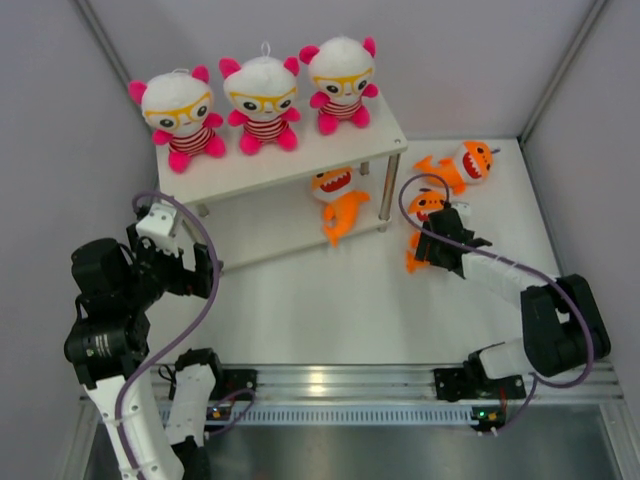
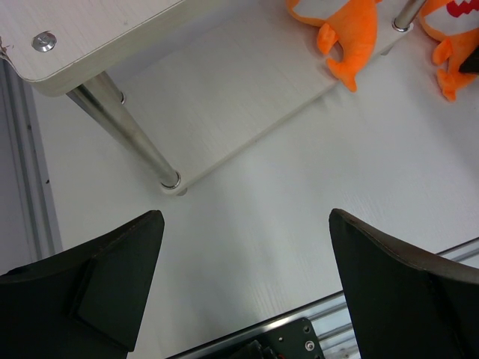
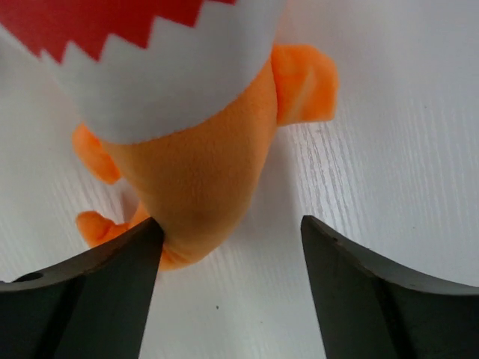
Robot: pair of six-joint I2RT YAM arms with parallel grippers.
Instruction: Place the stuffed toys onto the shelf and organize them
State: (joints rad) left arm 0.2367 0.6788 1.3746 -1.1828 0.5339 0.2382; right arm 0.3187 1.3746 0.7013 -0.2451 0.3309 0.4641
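Note:
Three white-headed bears (image 1: 262, 104) with pink ears sit in a row on the top tier of the white shelf (image 1: 290, 165). One orange shark (image 1: 338, 203) lies on the lower tier; it also shows in the left wrist view (image 2: 346, 37). A second shark (image 1: 424, 222) lies on the table right of the shelf, and a third (image 1: 463, 163) lies behind it. My right gripper (image 1: 438, 247) is open over the second shark's body (image 3: 198, 172); its left finger touches the body. My left gripper (image 1: 200, 268) is open and empty near the shelf's front left leg (image 2: 127, 131).
Grey enclosure walls stand close on the left, back and right. An aluminium rail (image 1: 330, 385) runs along the near table edge. Bare table lies in front of the shelf, between the two arms.

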